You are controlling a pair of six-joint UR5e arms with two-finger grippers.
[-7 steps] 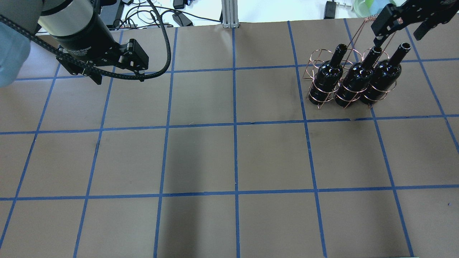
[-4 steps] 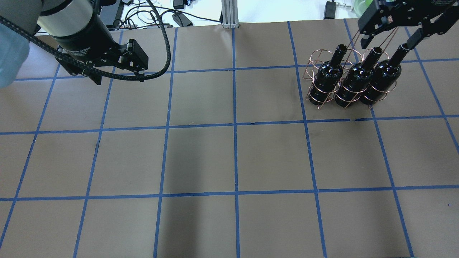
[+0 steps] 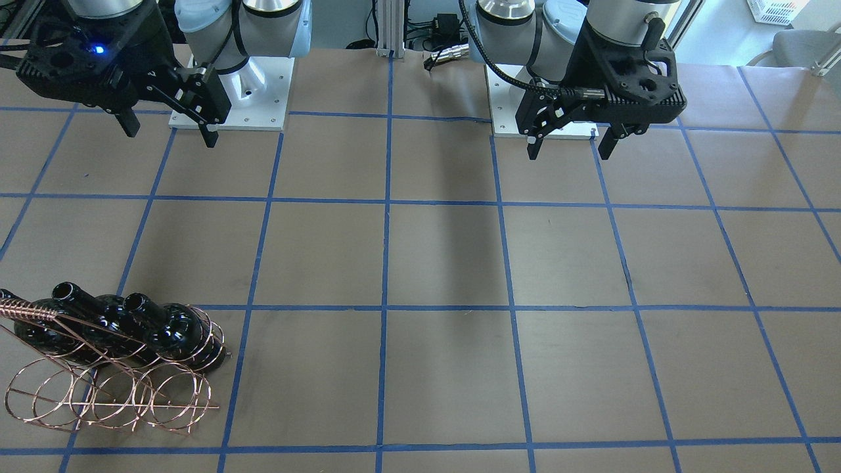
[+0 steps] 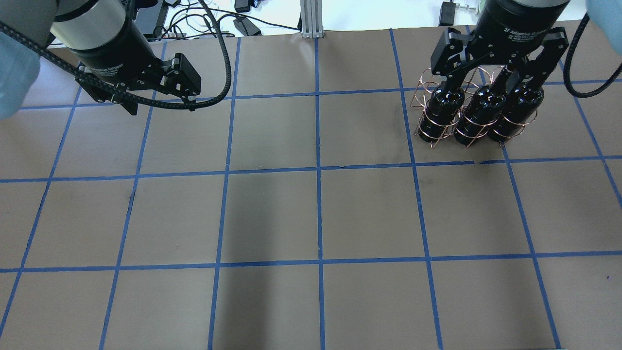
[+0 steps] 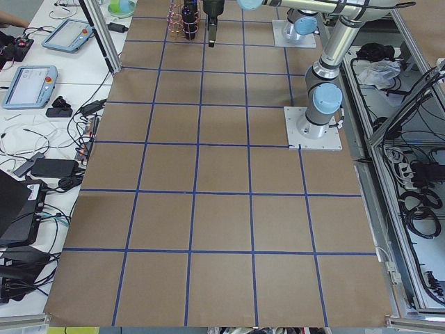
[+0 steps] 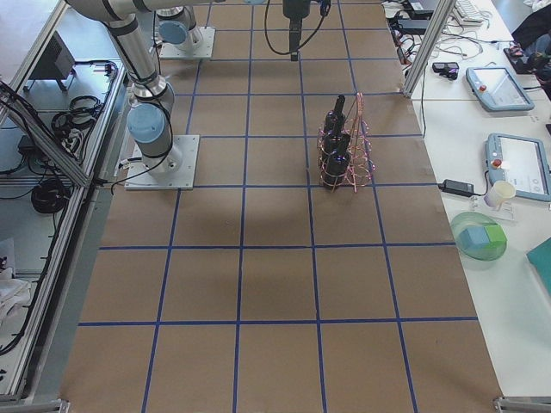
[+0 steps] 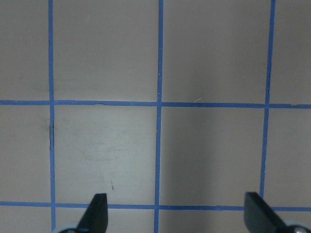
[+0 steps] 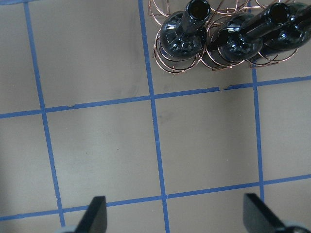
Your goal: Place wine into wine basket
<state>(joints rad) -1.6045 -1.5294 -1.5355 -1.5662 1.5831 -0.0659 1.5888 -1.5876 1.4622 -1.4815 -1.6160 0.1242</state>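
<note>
Three near-black wine bottles stand upright side by side in the copper wire basket (image 4: 424,83) at the table's far right: the left bottle (image 4: 442,104), the middle one (image 4: 481,113) and the right one (image 4: 519,108). They also show in the right wrist view (image 8: 182,39) and the front view (image 3: 177,332), where the basket (image 3: 112,397) shows its coiled handle (image 3: 26,309). My right gripper (image 4: 493,80) is open and empty, high above the table, nearer the robot than the basket (image 8: 165,63). My left gripper (image 4: 162,104) is open and empty over bare table.
Brown table with a blue tape grid. Both arm bases (image 3: 230,98) sit at the robot's edge. An aluminium post (image 4: 311,19) and cables lie past the far edge. A green bowl (image 6: 478,237) and tablets sit on the side bench.
My right gripper has swung from the far right corner by the basket handle leftward and back toward the robot, turning as it went. Bottles, basket and left arm have not moved.
</note>
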